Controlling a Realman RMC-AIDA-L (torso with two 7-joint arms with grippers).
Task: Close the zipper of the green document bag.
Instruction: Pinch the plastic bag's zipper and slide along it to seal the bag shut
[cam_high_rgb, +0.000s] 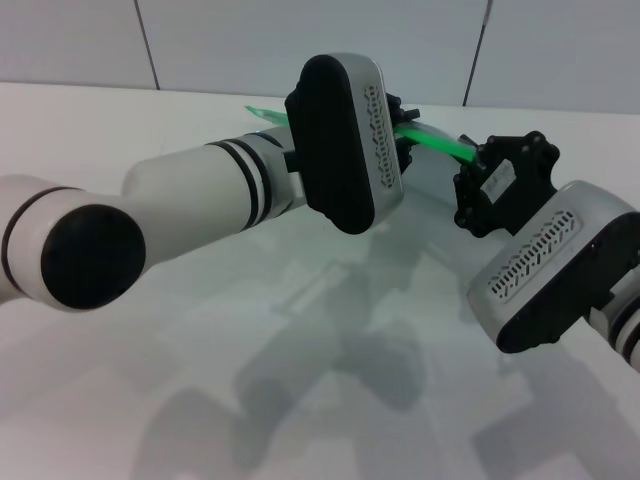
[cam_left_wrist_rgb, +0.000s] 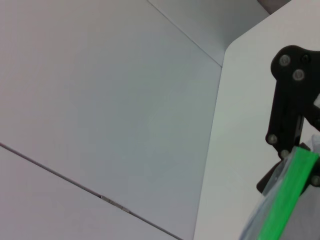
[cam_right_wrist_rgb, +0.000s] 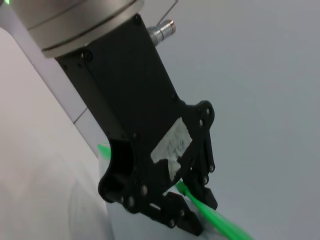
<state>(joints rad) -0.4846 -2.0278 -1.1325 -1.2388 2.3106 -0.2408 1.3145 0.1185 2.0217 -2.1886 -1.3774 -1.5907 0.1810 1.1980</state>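
Zipper (cam_high_rgb: 440, 143): green strip held off the bench between your left gripper (cam_right_wrist_rgb: 192, 202), jaws closing on it, and right gripper (cam_high_rgb: 478, 168), jaws closed on it; closure progress unseen.

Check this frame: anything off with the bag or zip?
Nothing damaged or spilled. The green document bag is held up off the table rather than lying flat, its zipper stretched between the two arms. The left pincer is closing on the strip; the right pincer sits at its other end.
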